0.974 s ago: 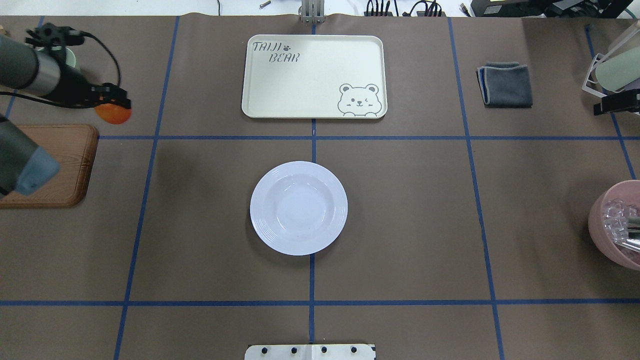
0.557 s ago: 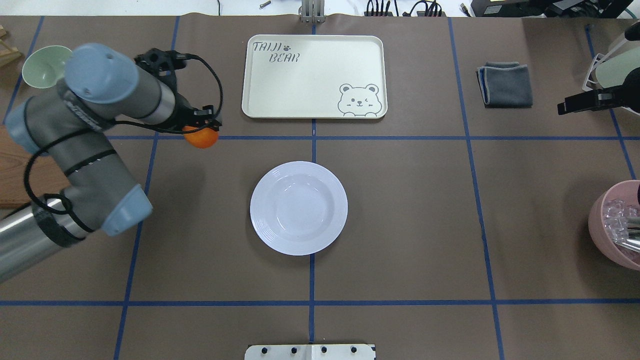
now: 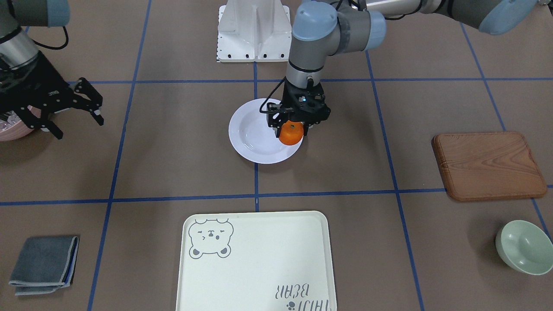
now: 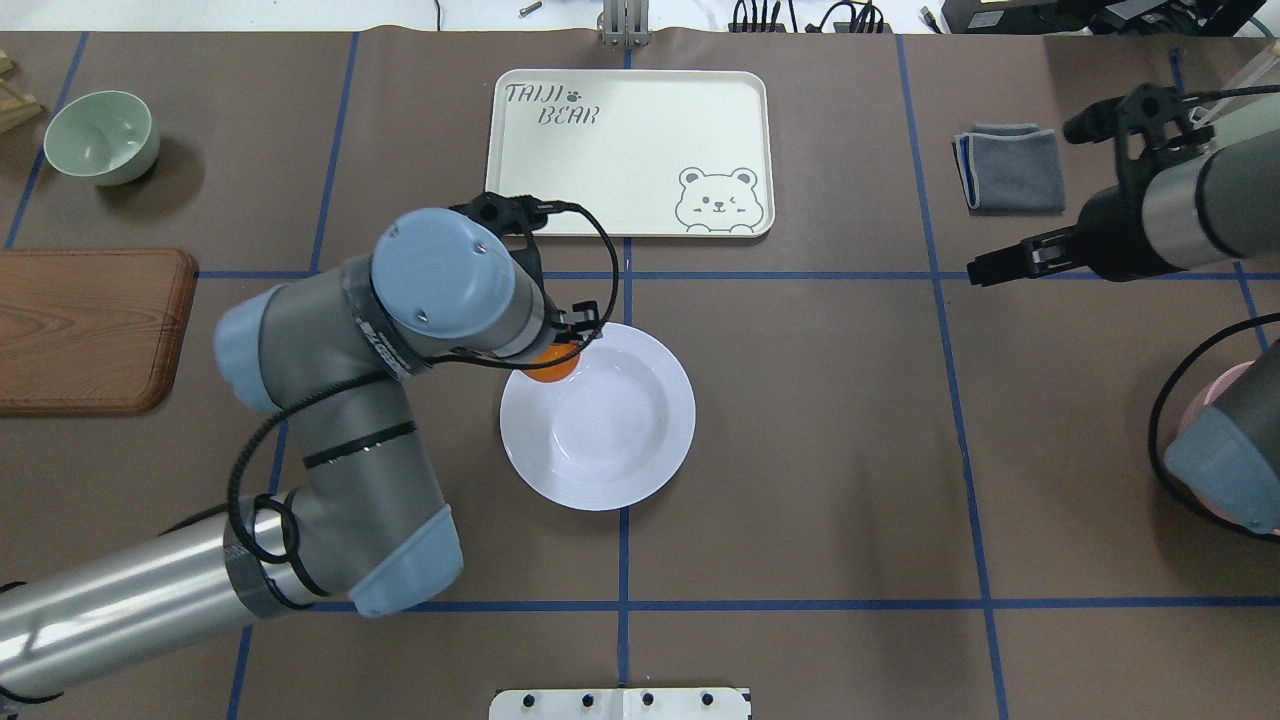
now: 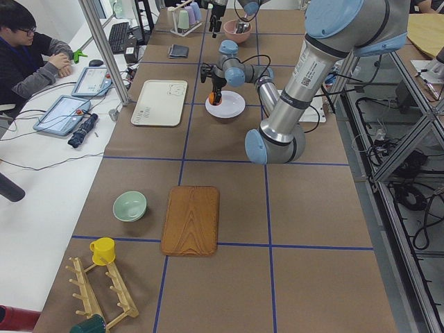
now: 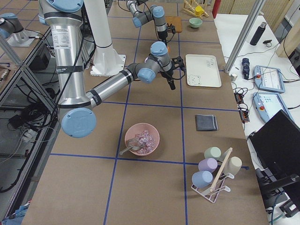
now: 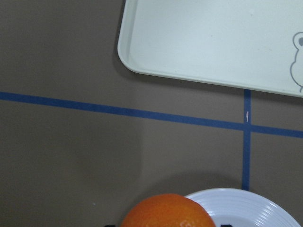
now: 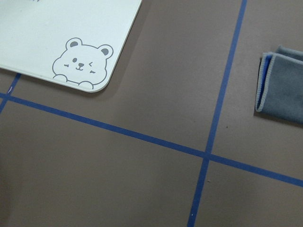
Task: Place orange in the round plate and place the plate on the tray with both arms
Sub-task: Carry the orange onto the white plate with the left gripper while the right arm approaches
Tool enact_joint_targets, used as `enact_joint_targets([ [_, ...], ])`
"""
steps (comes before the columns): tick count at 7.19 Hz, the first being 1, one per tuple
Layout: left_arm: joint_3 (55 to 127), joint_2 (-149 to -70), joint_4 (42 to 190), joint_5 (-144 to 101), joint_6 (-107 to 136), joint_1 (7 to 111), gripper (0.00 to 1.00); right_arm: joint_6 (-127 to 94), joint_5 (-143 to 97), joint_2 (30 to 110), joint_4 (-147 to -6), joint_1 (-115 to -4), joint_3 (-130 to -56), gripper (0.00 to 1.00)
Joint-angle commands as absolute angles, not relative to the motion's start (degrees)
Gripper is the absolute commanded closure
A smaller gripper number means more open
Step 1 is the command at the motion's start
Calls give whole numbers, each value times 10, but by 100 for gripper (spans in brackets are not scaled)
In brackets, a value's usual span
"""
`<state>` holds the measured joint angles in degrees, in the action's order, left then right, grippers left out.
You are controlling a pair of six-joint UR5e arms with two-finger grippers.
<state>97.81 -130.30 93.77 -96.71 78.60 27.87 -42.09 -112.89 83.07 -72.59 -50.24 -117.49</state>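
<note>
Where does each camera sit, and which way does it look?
Front-facing: opposite the robot, looking down; left arm holds orange over round plate rim.
Overhead: behind the robot, looking down; both arms, tray.
Exterior left: robot's left end; left arm nearest.
Exterior right: opposite end; right arm nearest.
Left wrist: down at orange, plate rim, tray; no arm.
Right wrist: down at tray corner, grey cloth; no arm.
All share the tray.

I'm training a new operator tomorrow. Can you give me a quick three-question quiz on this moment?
1. True or false: the left gripper is shut on the orange.
2. The round plate rests on: A the tray, B the table, C the wooden board.
3. Fill in: the right gripper is ___ (open or shut).
Key: 1 true; 2 B; 3 open.
</note>
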Motion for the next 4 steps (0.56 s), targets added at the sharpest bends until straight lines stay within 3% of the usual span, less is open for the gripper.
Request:
enact_joint_targets([
  [1,935,-1325,940,-919,803,222,100,-458,-1075,786,-801,-425,-1184,0],
  [2,923,-1325,944,-916,802,221,88,-481,-1050,784,-799,-397,-1187,0],
  [3,919,-1322,945,-916,800,221,14,-499,-1044,782,-796,-371,-1189,0],
  [4,932,-1325,944,-916,798,221,3,-521,-1042,767,-796,-350,-1189,0],
])
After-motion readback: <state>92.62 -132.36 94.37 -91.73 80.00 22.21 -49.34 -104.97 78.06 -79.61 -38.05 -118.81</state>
